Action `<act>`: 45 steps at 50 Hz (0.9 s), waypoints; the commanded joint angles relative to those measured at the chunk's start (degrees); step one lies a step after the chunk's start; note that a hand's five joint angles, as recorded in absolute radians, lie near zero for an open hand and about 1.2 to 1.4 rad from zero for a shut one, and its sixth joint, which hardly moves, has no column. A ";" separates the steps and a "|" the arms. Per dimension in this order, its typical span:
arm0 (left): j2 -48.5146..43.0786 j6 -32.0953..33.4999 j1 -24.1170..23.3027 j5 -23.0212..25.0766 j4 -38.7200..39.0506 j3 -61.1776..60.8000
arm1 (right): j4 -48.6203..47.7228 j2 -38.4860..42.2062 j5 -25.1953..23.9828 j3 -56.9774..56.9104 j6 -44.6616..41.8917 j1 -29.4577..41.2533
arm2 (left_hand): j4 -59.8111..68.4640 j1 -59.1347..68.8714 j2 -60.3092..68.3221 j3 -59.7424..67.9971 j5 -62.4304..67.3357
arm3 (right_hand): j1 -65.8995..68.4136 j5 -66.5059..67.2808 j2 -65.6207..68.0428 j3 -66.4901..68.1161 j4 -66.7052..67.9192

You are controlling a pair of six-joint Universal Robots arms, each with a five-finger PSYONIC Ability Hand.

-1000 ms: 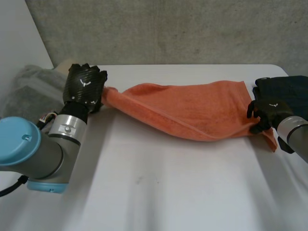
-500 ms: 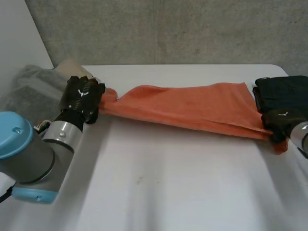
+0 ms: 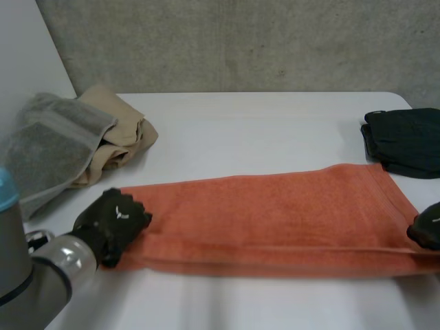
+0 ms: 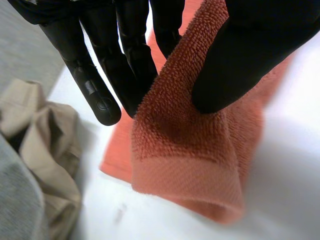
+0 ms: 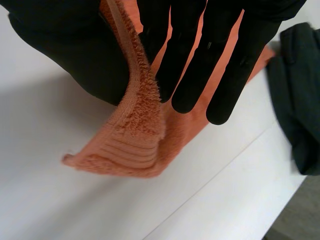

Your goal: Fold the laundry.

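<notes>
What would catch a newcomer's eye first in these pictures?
The orange towel is stretched across the near side of the white table, the left hand pinching one end and the right hand the other. A grey towel and a beige cloth are piled at the table's far left, and a black cloth lies at its far right.

Your robot's left hand (image 3: 113, 221) is black, with a small white mark (image 3: 122, 215) on its back. Behind it you see a shiny silver wrist (image 3: 69, 256), then a fat grey arm (image 3: 27, 289) with a light-blue cap (image 3: 4, 189). The right hand (image 3: 427, 229) is black too. Its fingers (image 5: 227, 70) are long and smooth, with round tips.
</notes>
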 commanded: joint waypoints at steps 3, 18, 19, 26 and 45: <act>-13.46 -0.18 -0.14 -3.53 14.26 8.97 | -21.25 13.99 0.11 -10.06 7.59 8.30 | 11.14 17.24 11.27 11.46 13.93 | 15.78 13.17 12.43 11.91 11.45; -24.02 0.17 -2.25 -13.74 21.73 15.47 | -40.34 34.82 -1.38 -26.67 6.37 13.76 | 11.14 17.24 11.27 11.46 13.93 | 15.78 13.17 12.43 11.91 11.45; -24.28 0.17 -2.34 -13.74 22.09 15.74 | -40.60 35.53 -1.38 -27.37 6.02 13.85 | 11.14 17.24 11.27 11.46 13.93 | 15.78 13.17 12.43 11.91 11.45; -27.97 0.17 -3.13 -14.00 24.72 19.16 | -42.89 40.10 -0.86 -31.60 5.57 14.20 | 8.83 14.93 8.96 9.15 11.62 | -18.84 -21.45 -22.19 -22.71 -23.17; -16.91 -2.99 -5.50 -17.70 25.34 14.25 | -29.81 20.34 -4.88 -17.11 30.97 5.96 | -58.86 -52.76 -58.73 -58.54 -56.07 | -54.22 -56.83 -57.57 -58.09 -58.55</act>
